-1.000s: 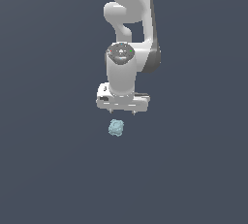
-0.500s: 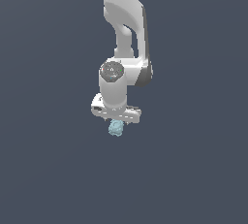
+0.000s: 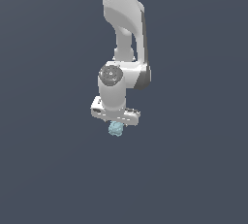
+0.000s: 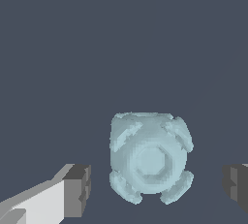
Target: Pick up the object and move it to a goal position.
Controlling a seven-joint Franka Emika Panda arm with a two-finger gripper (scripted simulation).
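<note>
The arm [image 3: 123, 48] is seen reaching down from the top centre of the exterior frame, and the gripper [image 3: 115, 120] is held directly over the object [image 3: 115, 128], just below mid-frame. In the wrist view the object [image 4: 149, 157] is framed between the two dark fingertips [image 4: 77, 190], with a gap visible on each side. The jaws are spread wide; nothing is grasped.
</note>
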